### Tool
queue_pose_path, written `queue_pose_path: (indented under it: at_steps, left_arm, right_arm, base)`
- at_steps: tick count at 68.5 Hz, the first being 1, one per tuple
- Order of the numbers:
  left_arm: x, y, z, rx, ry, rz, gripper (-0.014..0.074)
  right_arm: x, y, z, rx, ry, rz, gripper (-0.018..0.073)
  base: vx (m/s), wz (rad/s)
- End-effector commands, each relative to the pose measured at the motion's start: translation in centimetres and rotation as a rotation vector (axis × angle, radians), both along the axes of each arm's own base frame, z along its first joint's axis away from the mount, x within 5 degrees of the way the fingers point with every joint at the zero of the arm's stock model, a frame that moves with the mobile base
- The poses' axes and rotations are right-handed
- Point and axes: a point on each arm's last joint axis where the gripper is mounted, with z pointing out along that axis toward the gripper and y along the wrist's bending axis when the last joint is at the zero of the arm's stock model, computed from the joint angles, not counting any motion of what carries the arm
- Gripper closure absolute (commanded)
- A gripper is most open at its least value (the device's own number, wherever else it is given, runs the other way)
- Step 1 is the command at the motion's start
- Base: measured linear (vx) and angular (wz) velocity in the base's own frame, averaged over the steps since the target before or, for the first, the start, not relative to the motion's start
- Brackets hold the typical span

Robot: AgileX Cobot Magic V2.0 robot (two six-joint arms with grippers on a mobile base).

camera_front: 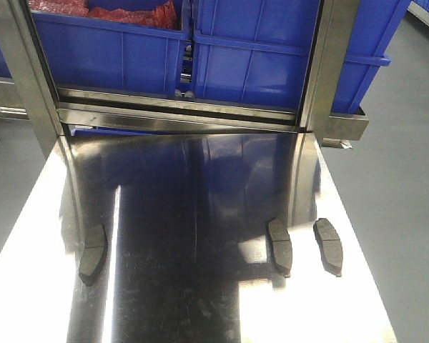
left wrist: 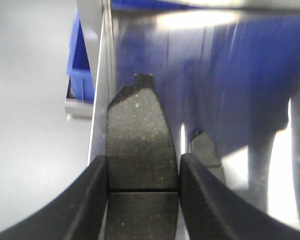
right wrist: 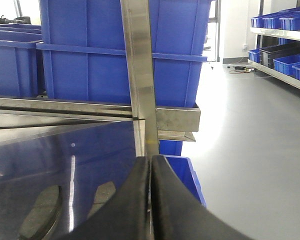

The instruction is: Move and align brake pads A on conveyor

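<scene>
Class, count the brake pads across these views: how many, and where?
4. On the steel table: the left pad near its left edge, the middle pad and right pad side by side at right. The fourth pad sits between the left hand's fingers. Others may be hidden.

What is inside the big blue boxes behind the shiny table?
The left blue box holds something red and crumpled; what it is can't be told. The inside of the right blue box is hidden by its front wall.
</scene>
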Motion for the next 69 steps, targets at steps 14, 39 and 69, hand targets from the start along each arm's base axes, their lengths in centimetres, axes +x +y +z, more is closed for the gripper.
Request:
queue_pose_path:
  at_steps: [14, 39, 69]
  left_arm:
    - [-2.4, 0.0, 3.7, -0.021, -0.237, -0.006, 0.0433]
    - [-2.6, 0.0, 3.8, -0.021, -0.245, -0.006, 0.0433]
    - [-2.6, 0.0, 3.8, -0.021, -0.245, -0.006, 0.0433]
  right_arm:
    - [0.1, 0.0, -0.1, -0.006, -0.042, -0.004, 0.0568]
    - [0.1, 0.0, -0.1, -0.006, -0.042, -0.004, 0.0568]
    - [0.1, 0.0, -0.1, -0.006, -0.042, -0.004, 0.0568]
  base:
    - [0.00, 0.00]
    - [0.00, 0.00]
    - [0.00, 0.00]
